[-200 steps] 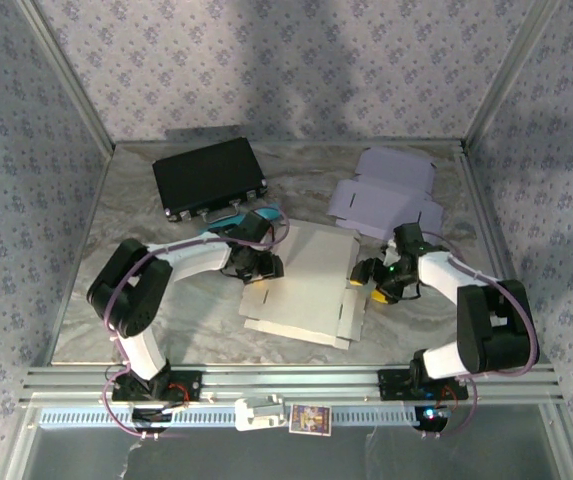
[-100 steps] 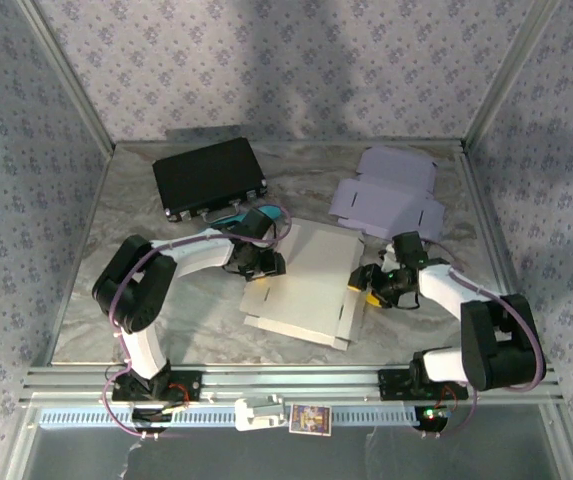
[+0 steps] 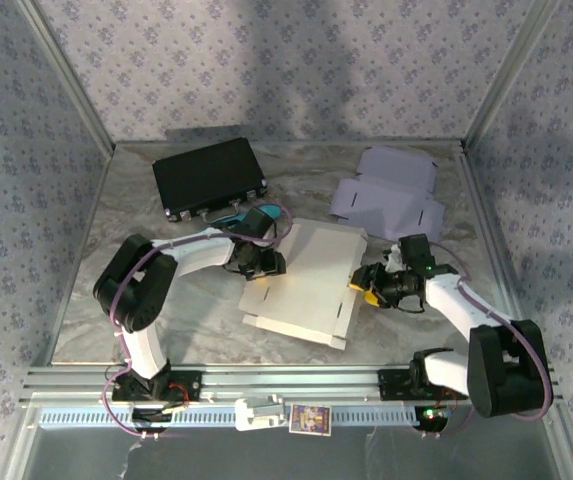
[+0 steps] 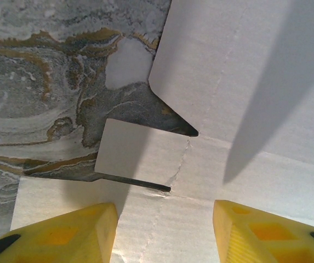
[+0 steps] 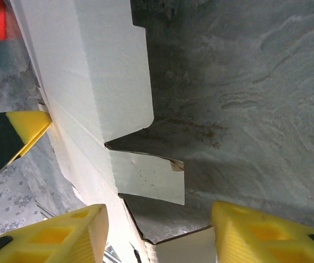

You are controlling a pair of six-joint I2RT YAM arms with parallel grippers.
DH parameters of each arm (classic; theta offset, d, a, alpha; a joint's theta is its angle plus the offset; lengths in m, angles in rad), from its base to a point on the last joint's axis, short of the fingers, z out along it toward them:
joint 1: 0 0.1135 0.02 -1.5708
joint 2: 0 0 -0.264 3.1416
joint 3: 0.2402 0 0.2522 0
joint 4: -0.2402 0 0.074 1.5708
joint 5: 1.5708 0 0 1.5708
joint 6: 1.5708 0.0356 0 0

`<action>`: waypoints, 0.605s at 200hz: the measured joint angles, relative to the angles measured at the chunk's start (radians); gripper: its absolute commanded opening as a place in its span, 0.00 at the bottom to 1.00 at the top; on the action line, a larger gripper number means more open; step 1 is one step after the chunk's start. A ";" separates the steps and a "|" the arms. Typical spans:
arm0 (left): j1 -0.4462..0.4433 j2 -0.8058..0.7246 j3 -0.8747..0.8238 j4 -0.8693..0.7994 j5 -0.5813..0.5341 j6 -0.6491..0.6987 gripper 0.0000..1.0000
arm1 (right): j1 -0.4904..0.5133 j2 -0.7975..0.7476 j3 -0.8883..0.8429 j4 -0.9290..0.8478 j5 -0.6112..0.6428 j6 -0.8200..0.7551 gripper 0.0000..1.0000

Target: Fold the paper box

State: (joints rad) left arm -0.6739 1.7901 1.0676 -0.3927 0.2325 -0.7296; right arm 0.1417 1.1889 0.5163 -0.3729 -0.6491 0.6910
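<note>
- You have the paper box [image 3: 306, 285] spread out and unfolded in the middle of the table [image 3: 166, 300], between your two arms.
- Your left gripper [image 3: 259, 263] sits at the box's left edge, about midway along it. In the left wrist view its yellow fingers [image 4: 63, 235] stand wide apart above the cardboard, with nothing pinched between them.
- Just ahead of those fingers you see a small tab [image 4: 129, 153] and a pointed notch cut into the box's edge, with marble showing beside them.
- Your right gripper [image 3: 366, 285] is at the box's right edge. Its fingers [image 5: 272, 235] are spread, and a small side flap [image 5: 151, 178] lies ahead of the gap between them, not gripped.
- A black case [image 3: 209, 177] rests at the far left, well apart from the box.
- A flat lavender cardboard blank [image 3: 386, 195] lies near the box's far right corner.
</note>
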 measured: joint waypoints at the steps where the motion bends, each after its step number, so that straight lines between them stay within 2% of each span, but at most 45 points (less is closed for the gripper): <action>1: 0.000 0.000 0.000 0.000 0.000 0.000 0.51 | 0.000 -0.002 0.000 -0.002 -0.001 0.002 0.54; 45: 0.000 0.006 0.006 0.000 0.000 0.006 0.51 | -0.020 -0.083 0.000 -0.060 -0.008 0.013 0.52; 121: 0.001 0.013 0.018 -0.004 0.000 0.007 0.51 | -0.041 -0.151 -0.011 -0.076 -0.056 0.074 0.35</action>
State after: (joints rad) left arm -0.6731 1.8034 1.0859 -0.3965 0.2329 -0.7227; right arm 0.1005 1.0378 0.5053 -0.4492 -0.7048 0.7650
